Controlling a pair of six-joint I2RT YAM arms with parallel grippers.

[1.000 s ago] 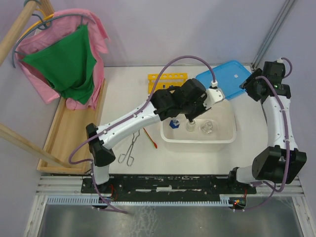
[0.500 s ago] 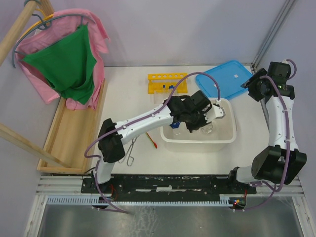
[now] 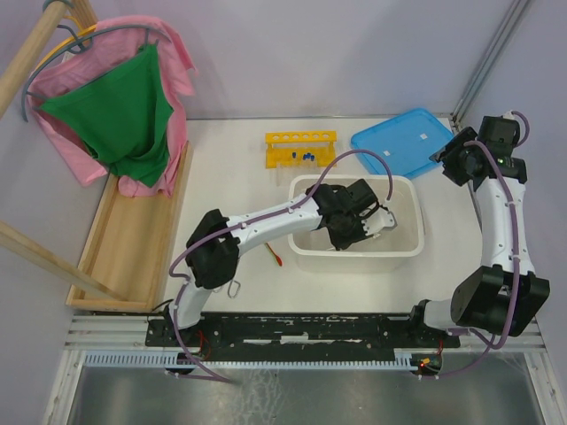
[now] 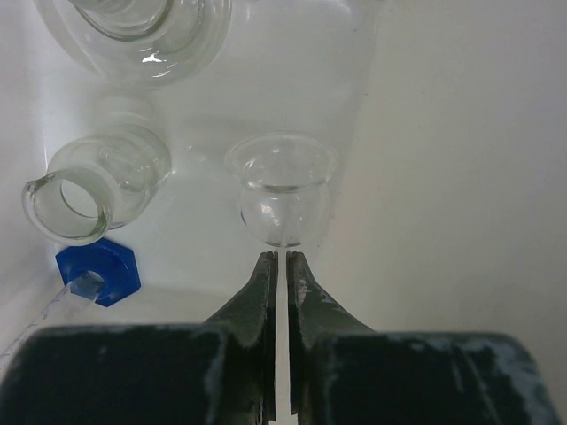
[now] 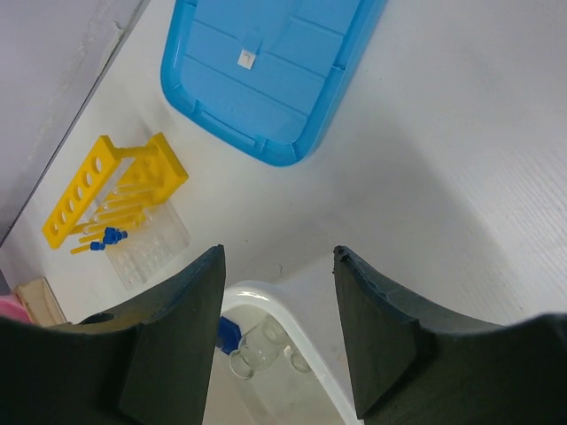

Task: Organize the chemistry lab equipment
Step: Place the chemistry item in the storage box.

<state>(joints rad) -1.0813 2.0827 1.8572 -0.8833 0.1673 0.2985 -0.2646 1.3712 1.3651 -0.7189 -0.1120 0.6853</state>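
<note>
— Flasks, where are they?

— Inside the white tub [image 3: 354, 257]. The left wrist view shows one small glass funnel [image 4: 279, 190] with its thin stem by the left gripper's fingertips. A flask [image 4: 89, 190] sits to its left, tipped so that its mouth faces the lens. A larger glass piece [image 4: 142, 35] is cut off by the top edge.

— Anything else in there?

— A blue cap [image 4: 99, 273] on a clear tube lies just beside the flask.

— And the left gripper [image 4: 276, 261]?

— It is down in the tub with its fingers pressed together. The tips are right at the foot of the small glass funnel. Whether they touch it cannot be told.

— The right gripper [image 5: 276, 301]?

— Its jaws stand wide apart and empty. It hangs above the table [image 3: 230, 177] at the far right, near the blue lid [image 3: 399, 140] and well apart from the left arm.

— Where is the rack?

— The yellow rack [image 3: 301, 149] is on the table just beyond the tub, left of the blue lid. A few blue-capped tubes [image 3: 307, 157] lie at its near side, outside the holes.

— The other tools?

— The red rod [image 3: 275, 258] lies on the table just left of the tub. Of the tongs [image 3: 235, 288] only a looped handle shows, under the left arm's elbow.
</note>
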